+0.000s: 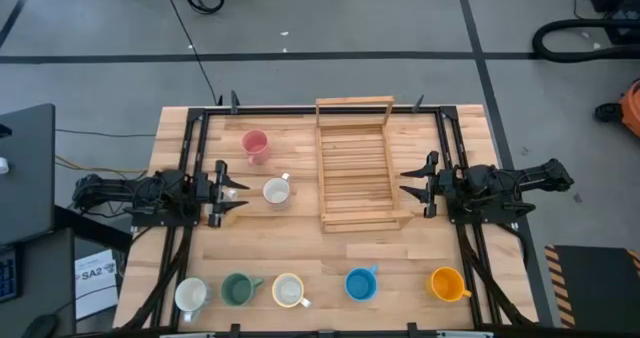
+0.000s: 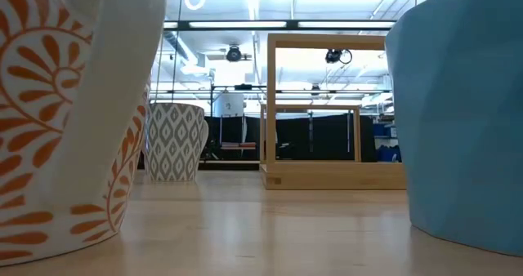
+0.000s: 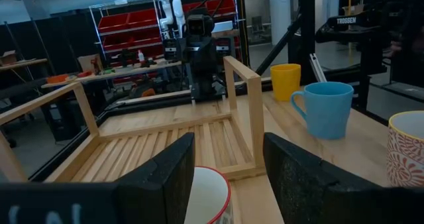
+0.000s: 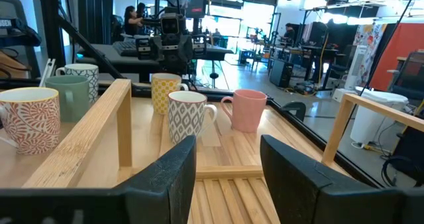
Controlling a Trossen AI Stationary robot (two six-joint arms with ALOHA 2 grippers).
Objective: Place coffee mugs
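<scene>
Three mugs stand upright on the table left of the wooden rack (image 1: pixel 353 163): a pink mug (image 1: pixel 255 144), a yellow mug and a white mug with a grey diamond pattern (image 1: pixel 276 191). My left gripper (image 1: pixel 243 189) is open and level, pointing at the patterned mug. The mug's rim (image 3: pixel 211 192) shows low between the fingers in the left wrist view, with a gap on the right side. My right gripper (image 1: pixel 405 184) is open at the rack's right side. Along the near edge stand a white mug (image 1: pixel 191 295), a green mug (image 1: pixel 238 289), a cream mug (image 1: pixel 288 290), a blue mug (image 1: pixel 360 283) and an orange mug (image 1: pixel 446 283).
The rack has a raised frame at its far end (image 1: pixel 355 105) and another at its near end (image 1: pixel 365 218). In the low view, the orange-patterned cream mug (image 2: pixel 73 104) and the blue mug (image 2: pixel 458 104) stand close to the camera. Black frame rails (image 1: pixel 447 148) run along the table sides.
</scene>
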